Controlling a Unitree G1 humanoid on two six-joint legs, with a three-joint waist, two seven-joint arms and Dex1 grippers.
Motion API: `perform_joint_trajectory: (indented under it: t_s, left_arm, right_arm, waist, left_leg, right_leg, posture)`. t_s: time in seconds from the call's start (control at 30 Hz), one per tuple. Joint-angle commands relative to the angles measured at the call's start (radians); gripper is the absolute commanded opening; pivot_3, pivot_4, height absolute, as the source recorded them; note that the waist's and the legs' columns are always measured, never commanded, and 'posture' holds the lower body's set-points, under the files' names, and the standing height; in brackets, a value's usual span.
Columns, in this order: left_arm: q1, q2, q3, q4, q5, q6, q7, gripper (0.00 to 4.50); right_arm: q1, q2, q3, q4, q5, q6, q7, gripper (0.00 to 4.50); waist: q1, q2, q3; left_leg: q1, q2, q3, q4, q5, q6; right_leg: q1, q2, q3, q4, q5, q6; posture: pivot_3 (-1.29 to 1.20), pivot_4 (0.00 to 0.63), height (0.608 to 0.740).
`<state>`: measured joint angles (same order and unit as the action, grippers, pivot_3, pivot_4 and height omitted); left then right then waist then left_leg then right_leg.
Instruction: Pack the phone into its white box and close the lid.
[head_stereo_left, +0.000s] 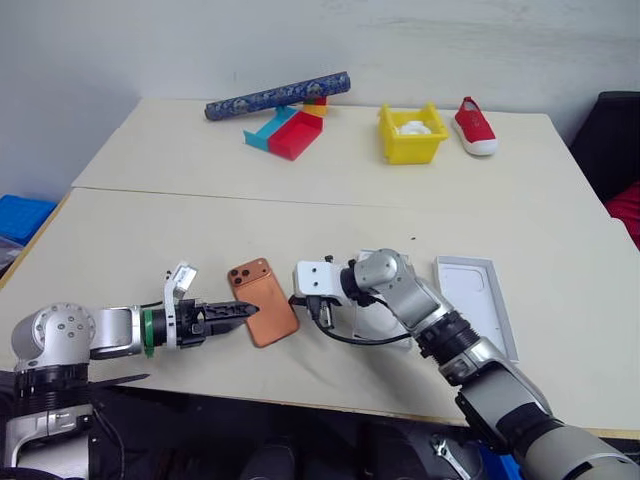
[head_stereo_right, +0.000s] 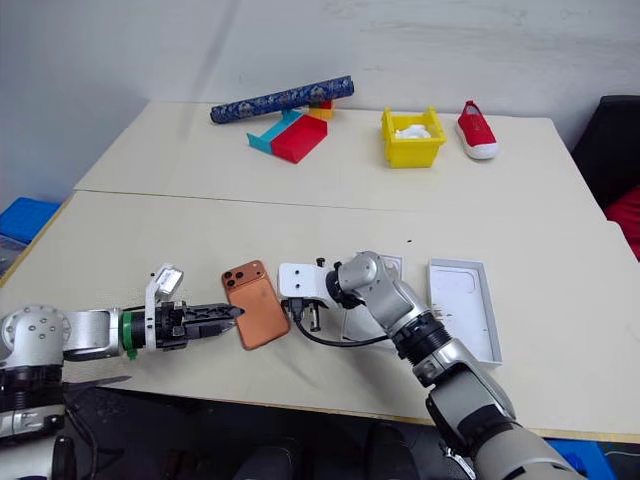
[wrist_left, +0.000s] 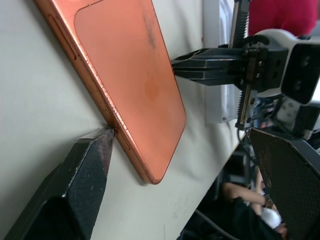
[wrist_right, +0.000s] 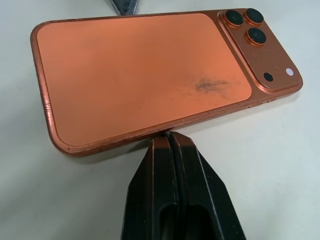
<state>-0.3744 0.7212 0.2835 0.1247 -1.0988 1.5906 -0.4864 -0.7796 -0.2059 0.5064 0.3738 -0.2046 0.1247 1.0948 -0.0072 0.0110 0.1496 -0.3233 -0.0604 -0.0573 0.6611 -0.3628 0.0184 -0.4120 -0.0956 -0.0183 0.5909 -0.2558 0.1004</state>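
White and shallow, the lid (head_stereo_left: 478, 300) lies open-side up on the table (head_stereo_left: 150, 250) to the right of the right arm, its pale floor bare. The white box (head_stereo_right: 375, 290) sits mostly hidden behind the right forearm; what it holds cannot be told. At the far edge a yellow bin (head_stereo_left: 411, 135) carries a white lump, and a red tray (head_stereo_left: 293, 134) joined to a teal one (head_stereo_left: 265, 131) lies beside it, their insides not readable from here. A dark patterned roll (head_stereo_left: 278, 96) rests just behind the trays, and a red shoe (head_stereo_left: 475, 126) lies right of the yellow bin.

The phone (head_stereo_left: 262, 301) lies flat on the table, back up, lenses toward the far side, between the two grippers and well apart from the lid. A dark smudge marks its copper back.

The left gripper (head_stereo_left: 243, 309) has its fingers spread wide; one fingertip (wrist_left: 102, 145) touches the phone's long left edge, the other stands off above it, and nothing is grasped. The right gripper (wrist_right: 169, 142) has its fingers pressed together with nothing between them, their joined tip against the phone's opposite long edge. The right arm lies across the way from the phone to the box.
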Motion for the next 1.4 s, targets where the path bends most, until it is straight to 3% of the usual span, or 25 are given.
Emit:
perform_joint_trajectory:
  t_s: [0.03, 0.17, 0.3, 0.43, 0.57, 0.83, 1.1, 1.23, 1.4]
  left_arm:
    - [0.030, 0.145, -0.101, -0.064, -0.042, 0.024, 0.053, 4.50]
    - [0.070, 0.317, -0.129, -0.046, -0.092, 0.024, 0.052, 4.50]
    - [0.116, 0.364, -0.148, -0.081, -0.164, 0.024, 0.091, 4.50]
    - [0.120, 0.298, -0.143, -0.087, -0.239, 0.024, 0.213, 4.50]
    - [0.102, 0.164, -0.152, -0.093, -0.333, 0.024, 0.391, 4.50]
    - [0.098, -0.041, -0.170, -0.087, -0.455, 0.012, 0.689, 4.50]
    - [0.118, -0.014, -0.103, 0.020, -0.578, -0.006, 0.547, 4.50]
    - [0.121, 0.002, -0.087, 0.066, -0.518, -0.006, 0.447, 4.50]
    - [0.110, 0.006, -0.076, 0.095, -0.453, -0.013, 0.374, 4.50]
  right_arm:
    - [0.000, 0.020, 0.022, -0.016, 0.005, -0.027, -0.002, 0.02]
    - [0.001, 0.016, 0.019, -0.014, 0.007, -0.033, 0.002, 0.02]
    - [-0.002, 0.022, 0.027, 0.000, 0.007, -0.045, -0.003, 0.02]
    - [-0.004, 0.036, 0.033, 0.004, 0.011, -0.047, -0.001, 0.02]
    - [0.000, 0.041, 0.042, -0.003, 0.016, -0.049, 0.016, 0.02]
    - [0.005, 0.054, 0.040, -0.033, 0.044, -0.022, 0.047, 0.02]
    - [0.006, 0.039, 0.030, -0.027, 0.038, -0.029, 0.049, 0.02]
    - [0.003, 0.041, 0.028, -0.024, 0.038, -0.028, 0.045, 0.02]
    - [0.005, 0.030, 0.029, -0.030, 0.038, -0.026, 0.044, 0.02]
  waist:
    - [-0.018, -0.008, 0.003]
    - [-0.047, -0.009, 0.003]
    - [-0.049, -0.009, 0.003]
    - [-0.045, -0.008, 0.003]
    - [-0.022, -0.006, 0.003]
    - [0.016, 0.008, -0.002]
    - [0.016, 0.007, -0.002]
    - [0.006, -0.002, -0.003]
    - [0.004, -0.003, -0.002]
  left_leg:
    - [0.000, 0.001, 0.000, -0.001, 0.000, 0.000]
    - [0.001, 0.002, 0.000, -0.013, 0.002, -0.001]
    - [-0.001, 0.003, -0.006, -0.014, 0.001, -0.006]
    - [0.000, 0.006, -0.008, -0.014, 0.000, -0.007]
    - [0.005, 0.005, -0.008, -0.013, 0.000, -0.007]
    - [0.013, -0.004, -0.017, -0.012, 0.000, -0.009]
    - [0.023, -0.008, -0.018, -0.013, 0.002, -0.009]
    - [0.011, -0.008, -0.021, -0.013, 0.004, -0.006]
    - [0.004, -0.008, -0.023, -0.013, 0.004, -0.006]
  right_leg:
    - [-0.001, 0.001, 0.000, 0.000, 0.000, 0.000]
    - [-0.006, 0.003, 0.001, 0.001, -0.001, -0.002]
    - [-0.015, 0.012, 0.006, 0.003, -0.004, -0.006]
    - [-0.014, 0.015, 0.007, 0.003, -0.005, -0.008]
    - [-0.009, 0.014, 0.008, 0.000, -0.005, -0.008]
    - [0.002, 0.013, 0.018, -0.004, -0.004, -0.005]
    - [0.014, 0.014, 0.023, -0.003, -0.008, 0.004]
    - [0.000, 0.014, 0.023, 0.001, -0.008, 0.003]
    - [-0.004, 0.014, 0.022, 0.000, -0.008, 0.003]
  posture:
    - [0.00, 0.150, 0.740]
    - [0.00, 0.150, 0.740]
    - [0.00, 0.150, 0.740]
    - [0.00, 0.150, 0.740]
    - [0.00, 0.150, 0.740]
    - [0.00, 0.150, 0.740]
    - [0.00, 0.150, 0.740]
    - [0.00, 0.150, 0.740]
    - [0.00, 0.150, 0.740]
